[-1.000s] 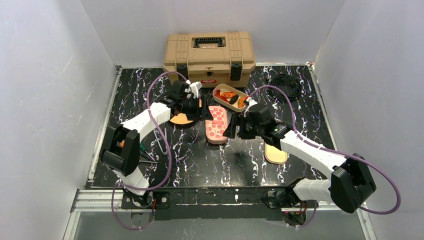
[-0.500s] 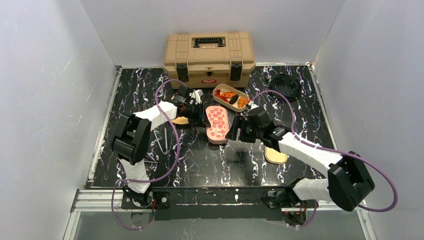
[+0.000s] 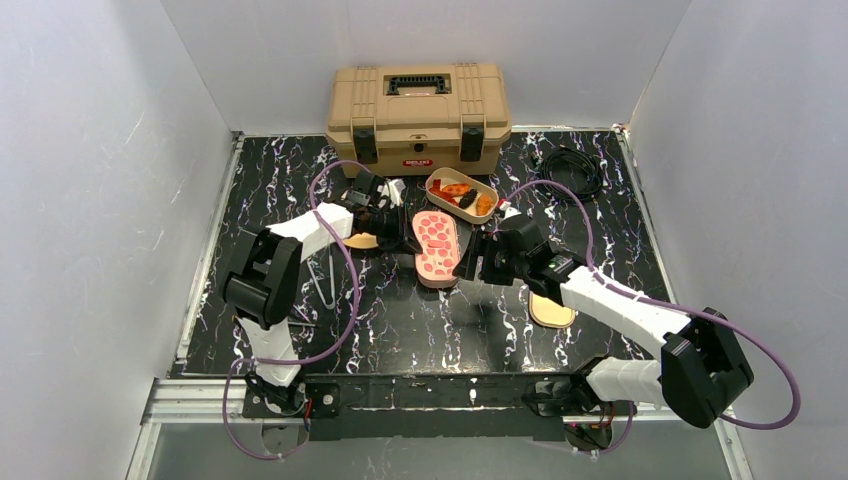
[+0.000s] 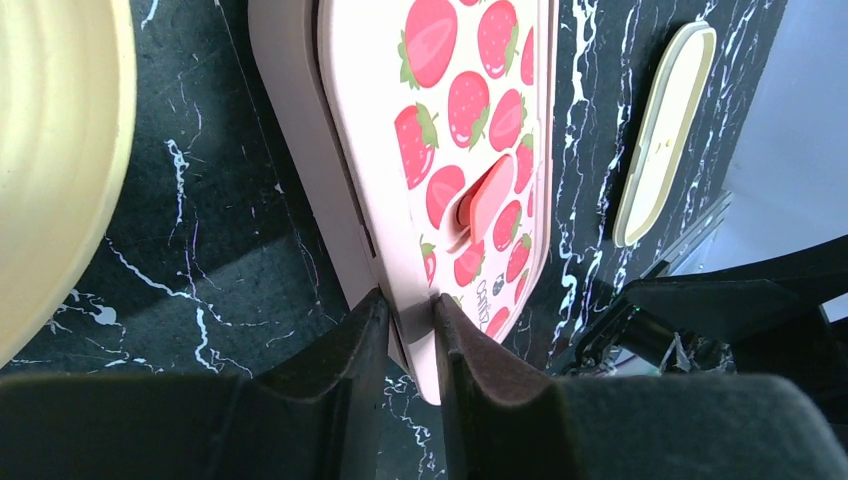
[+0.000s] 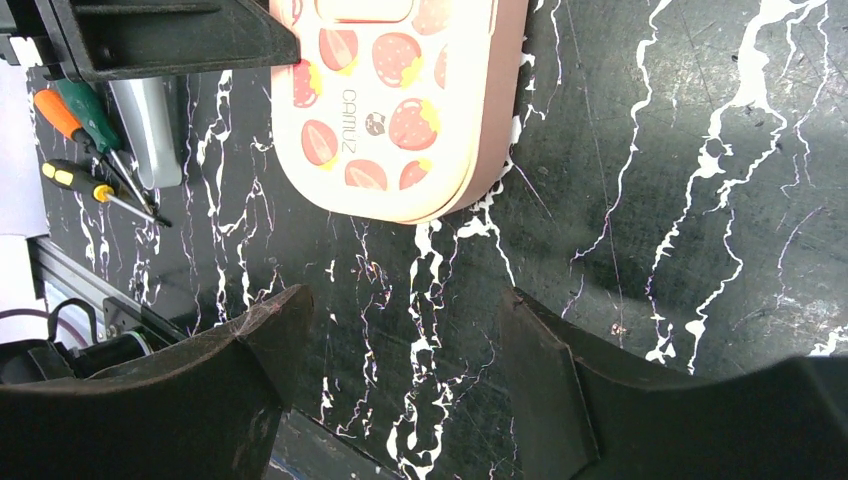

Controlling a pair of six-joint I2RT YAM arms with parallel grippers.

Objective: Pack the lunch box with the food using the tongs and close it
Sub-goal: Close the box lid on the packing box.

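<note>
The lunch box's tan bottom tray point(image 3: 461, 195) lies open in front of the toolbox, with orange-red chunks and a dark piece of food point(image 3: 467, 198) in it. Its pink strawberry-print lid point(image 3: 435, 247) point(image 4: 470, 120) point(image 5: 400, 100) lies flat just in front of the tray. My left gripper point(image 3: 408, 238) point(image 4: 410, 320) is shut on the lid's rim at its left edge. The right gripper point(image 3: 468, 266) point(image 5: 405, 340) stands open over bare table at the lid's right, holding nothing. The metal tongs point(image 3: 325, 285) point(image 5: 150, 130) lie on the table to the left.
A tan toolbox point(image 3: 419, 113) stands at the back. A yellowish plate point(image 3: 362, 240) point(image 4: 50, 150) sits under the left arm. A beige oval inner lid point(image 3: 551, 309) point(image 4: 660, 130) lies front right. Screwdrivers point(image 3: 290, 300) point(image 5: 80, 140) lie front left, and a black cable point(image 3: 570, 165) lies back right.
The left arm moved down at the lid's left edge, and its jaws closed on the rim. The right gripper shifted slightly and narrowed a little but stays open.
</note>
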